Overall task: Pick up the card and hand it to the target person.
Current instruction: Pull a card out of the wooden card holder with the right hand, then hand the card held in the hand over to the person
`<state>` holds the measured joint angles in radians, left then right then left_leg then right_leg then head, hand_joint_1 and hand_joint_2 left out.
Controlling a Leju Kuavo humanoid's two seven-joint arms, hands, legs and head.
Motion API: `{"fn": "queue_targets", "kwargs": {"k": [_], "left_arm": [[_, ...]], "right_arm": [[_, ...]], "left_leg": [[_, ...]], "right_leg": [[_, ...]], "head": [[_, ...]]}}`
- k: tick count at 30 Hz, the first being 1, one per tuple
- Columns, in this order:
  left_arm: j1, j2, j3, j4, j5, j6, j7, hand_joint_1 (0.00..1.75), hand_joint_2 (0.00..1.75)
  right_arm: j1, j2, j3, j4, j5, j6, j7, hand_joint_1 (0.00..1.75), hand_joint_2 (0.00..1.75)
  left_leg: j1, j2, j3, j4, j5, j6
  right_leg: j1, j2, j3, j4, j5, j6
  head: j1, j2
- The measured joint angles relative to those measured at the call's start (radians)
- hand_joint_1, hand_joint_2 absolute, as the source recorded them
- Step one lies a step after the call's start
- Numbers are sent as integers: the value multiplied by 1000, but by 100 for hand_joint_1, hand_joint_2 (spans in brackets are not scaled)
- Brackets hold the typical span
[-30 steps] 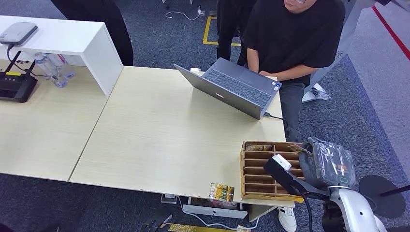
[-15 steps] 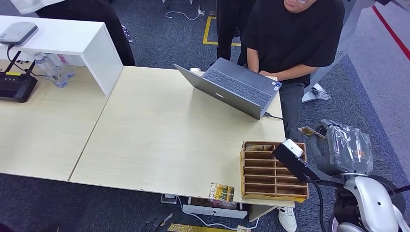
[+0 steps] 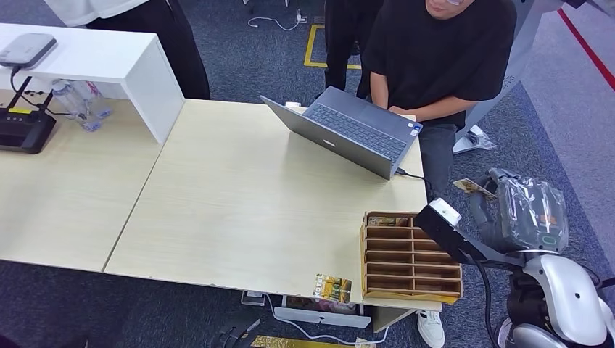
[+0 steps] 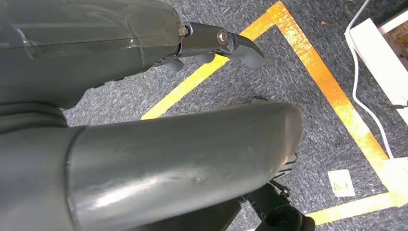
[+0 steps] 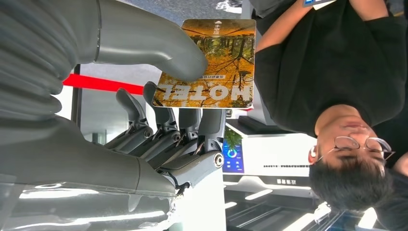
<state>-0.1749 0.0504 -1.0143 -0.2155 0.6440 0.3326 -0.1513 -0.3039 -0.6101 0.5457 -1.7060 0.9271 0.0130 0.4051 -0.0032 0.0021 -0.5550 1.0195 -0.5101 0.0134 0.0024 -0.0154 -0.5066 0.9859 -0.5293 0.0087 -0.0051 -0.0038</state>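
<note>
Orange-printed card (image 5: 206, 62) is pinched in our right robot hand (image 3: 518, 214) just beside the wooden rack (image 3: 410, 257), so we judge the hand-over begun; next, reach toward the seated person (image 3: 442, 54).

On my right wrist feed the right hand (image 5: 159, 120) holds the card (image 5: 207, 62) — the thick grey thumb (image 5: 154, 45) presses on its printed face while the darker fingers (image 5: 166, 120) back it from behind. I can read "HOTEL" in white across an autumn-tree picture, turned upside down here. Just past the card is a person in a black T-shirt (image 5: 312, 62), wearing glasses — a bare forearm (image 5: 284, 26) crosses near the card's edge.
</note>
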Motion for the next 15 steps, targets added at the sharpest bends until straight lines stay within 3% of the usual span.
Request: {"fn": "queue_targets", "kwargs": {"k": [15], "left_arm": [[-7,-7,-5,0,-9,-8,2,0,0]], "right_arm": [[-8,1,9,65,-28,-11,0,140,175]], "left_leg": [[0,0,0,0,0,0]], "right_leg": [[0,0,0,0,0,0]], "head": [[0,0]]}}
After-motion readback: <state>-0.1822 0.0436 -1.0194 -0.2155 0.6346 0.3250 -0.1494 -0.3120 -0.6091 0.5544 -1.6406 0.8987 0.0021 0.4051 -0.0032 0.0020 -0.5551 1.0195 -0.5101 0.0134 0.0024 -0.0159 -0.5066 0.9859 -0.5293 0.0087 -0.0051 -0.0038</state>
